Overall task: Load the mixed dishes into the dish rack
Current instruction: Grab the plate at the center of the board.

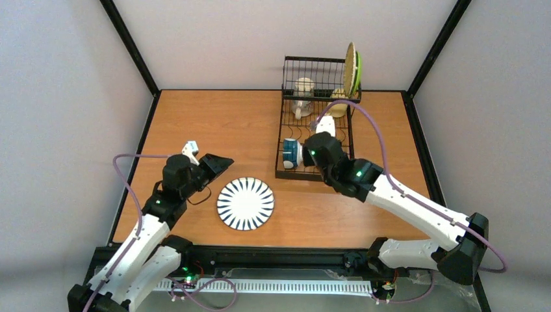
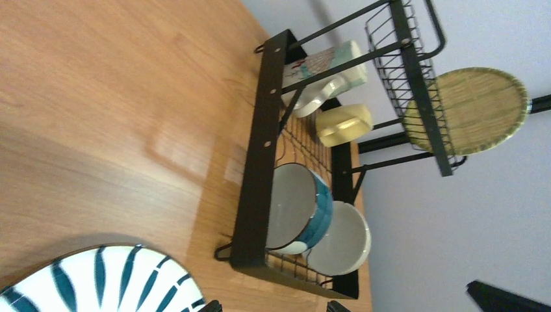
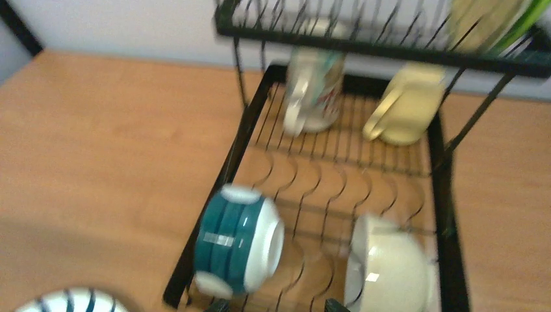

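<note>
The black wire dish rack point(image 1: 283, 140) stands at the back right. Its raised tier holds an upright plate point(image 1: 353, 68) with a lime-green edge. On the rack base sit a white mug point(image 1: 303, 97), a cream mug point(image 1: 338, 101), a teal-banded cup point(image 1: 290, 153) lying on its side, and a cream bowl point(image 1: 327, 125). My right gripper point(image 1: 312, 143) hovers open over the rack's near end, between the teal-banded cup point(image 3: 237, 239) and the bowl point(image 3: 390, 266), holding nothing. A white plate with dark radiating stripes point(image 1: 245, 203) lies flat on the table. My left gripper point(image 1: 219, 166) is open just above and left of it.
The rack point(image 2: 260, 149) has a tall basket tier at its far end. Black frame posts rise at the table's back corners. Bare wooden tabletop point(image 1: 214, 123) stretches left of the rack and behind the striped plate point(image 2: 97, 279).
</note>
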Robot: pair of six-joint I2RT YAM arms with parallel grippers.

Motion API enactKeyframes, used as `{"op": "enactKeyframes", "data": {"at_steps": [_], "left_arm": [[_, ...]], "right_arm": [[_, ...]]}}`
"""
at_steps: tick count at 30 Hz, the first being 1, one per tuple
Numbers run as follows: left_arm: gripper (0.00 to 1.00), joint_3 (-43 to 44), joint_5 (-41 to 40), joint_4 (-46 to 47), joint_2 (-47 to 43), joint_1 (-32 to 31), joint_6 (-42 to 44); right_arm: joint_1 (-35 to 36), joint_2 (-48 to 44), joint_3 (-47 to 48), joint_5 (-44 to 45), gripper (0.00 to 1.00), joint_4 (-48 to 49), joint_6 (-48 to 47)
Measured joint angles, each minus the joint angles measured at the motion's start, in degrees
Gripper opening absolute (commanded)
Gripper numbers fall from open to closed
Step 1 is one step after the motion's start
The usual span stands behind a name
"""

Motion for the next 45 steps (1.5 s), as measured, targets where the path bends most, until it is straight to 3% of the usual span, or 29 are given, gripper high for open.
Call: {"op": "enactKeyframes", "data": {"at_steps": [10, 23, 45], "left_arm": [[0.91, 0.04, -1.64, -8.09, 2.62, 0.00, 0.92], [0.91, -0.26, -5.25, -15.78, 10.71, 0.00, 1.62], [0.91, -2.49, -12.81, -21.46, 12.26, 0.00, 1.01]], "right_arm": [[2.95, -1.57, -15.10, -14.23, 0.84, 2.82, 6.80], [5.84, 2.99, -24.02, -28.79, 0.84, 15.56, 13.57], [5.99, 13.62, -33.90, -40.85, 0.92, 40.41, 24.22]]}}
